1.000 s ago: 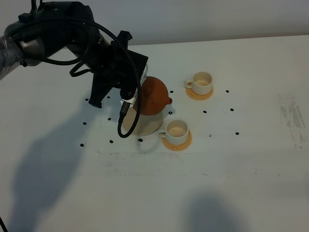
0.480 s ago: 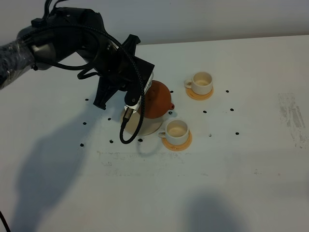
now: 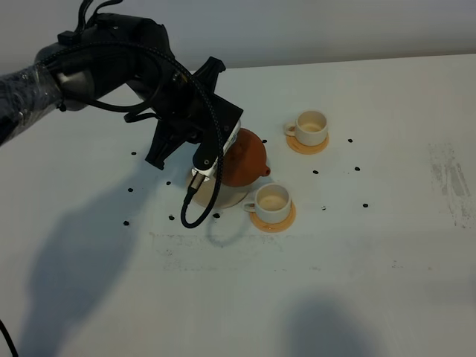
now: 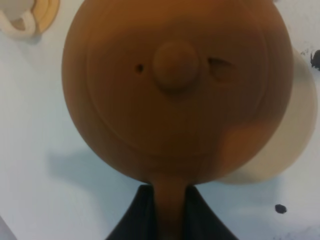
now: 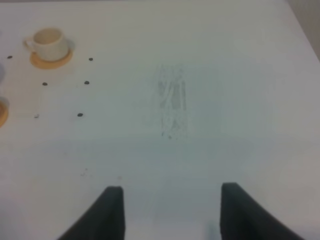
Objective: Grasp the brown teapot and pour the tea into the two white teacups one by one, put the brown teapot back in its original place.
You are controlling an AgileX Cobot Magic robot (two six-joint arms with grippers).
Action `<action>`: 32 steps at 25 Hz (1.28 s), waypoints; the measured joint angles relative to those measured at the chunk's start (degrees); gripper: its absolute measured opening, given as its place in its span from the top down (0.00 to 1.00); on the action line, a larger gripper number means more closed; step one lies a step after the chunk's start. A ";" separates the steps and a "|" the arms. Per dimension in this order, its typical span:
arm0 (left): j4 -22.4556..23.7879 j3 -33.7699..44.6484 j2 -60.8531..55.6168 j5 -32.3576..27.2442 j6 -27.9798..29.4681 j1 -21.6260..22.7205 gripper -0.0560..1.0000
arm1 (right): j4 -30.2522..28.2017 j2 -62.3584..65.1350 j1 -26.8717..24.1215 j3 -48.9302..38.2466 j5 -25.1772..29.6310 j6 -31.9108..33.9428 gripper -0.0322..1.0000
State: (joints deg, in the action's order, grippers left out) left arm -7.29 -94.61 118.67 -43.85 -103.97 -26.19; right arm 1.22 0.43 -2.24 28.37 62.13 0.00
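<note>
My left gripper [image 4: 167, 189] is shut on the loop handle of the brown teapot [image 3: 244, 156], which it holds slightly tilted a little above the table. The pot's spout points toward the near white teacup [image 3: 273, 198]. In the left wrist view the brown teapot [image 4: 175, 85] fills the frame, lid knob up. The beige disc coaster [image 3: 223, 197] lies partly under the pot, and the same beige coaster [image 4: 287, 145] shows beside it. The far white teacup [image 3: 312, 126] sits on its orange coaster. My right gripper [image 5: 170, 187] is open over bare table.
Small black dots [image 3: 357, 169] mark the white tabletop around the cups. A scuffed patch [image 5: 172, 105] lies on the table's right side. In the right wrist view a teacup [image 5: 47, 42] stands far off. The left arm's cable loop [image 3: 195, 212] hangs over the beige coaster.
The left arm has carried the teapot a little rightward and lower, bringing its spout closer to the near teacup. Both cups and the right gripper have stayed put.
</note>
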 joint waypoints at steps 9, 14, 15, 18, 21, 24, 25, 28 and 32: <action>4.14 0.00 0.06 0.58 -0.18 -1.41 0.85 | 0.00 0.00 0.00 0.00 0.00 0.00 0.54; 6.68 0.00 0.06 2.15 -0.18 -1.88 0.85 | 0.00 0.00 0.00 0.00 0.00 0.00 0.54; 6.82 0.00 0.06 2.43 -0.18 -1.98 0.85 | 0.00 0.00 0.00 0.00 0.00 0.00 0.54; 7.65 0.00 0.34 3.11 -0.20 -2.39 0.85 | 0.00 0.00 0.00 0.00 0.00 0.00 0.54; 8.16 0.00 1.24 3.25 -0.20 -2.75 0.85 | 0.00 0.00 0.00 0.00 0.00 0.00 0.54; 8.56 0.02 1.76 3.34 -0.34 -3.13 0.85 | 0.00 0.00 0.00 0.00 0.00 0.00 0.54; 8.56 0.02 1.82 3.61 -0.79 -3.20 0.85 | 0.00 0.00 0.00 0.00 0.00 0.00 0.54; 8.67 0.06 1.86 4.18 -1.56 -3.66 0.85 | 0.00 0.00 0.00 0.00 0.00 0.00 0.54; 9.36 0.06 1.86 4.77 -1.88 -4.09 0.85 | 0.00 0.00 0.00 0.00 0.00 0.00 0.54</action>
State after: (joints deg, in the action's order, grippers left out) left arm 2.07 -94.54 120.53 -39.08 -105.85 -30.27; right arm 1.22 0.43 -2.24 28.37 62.13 0.00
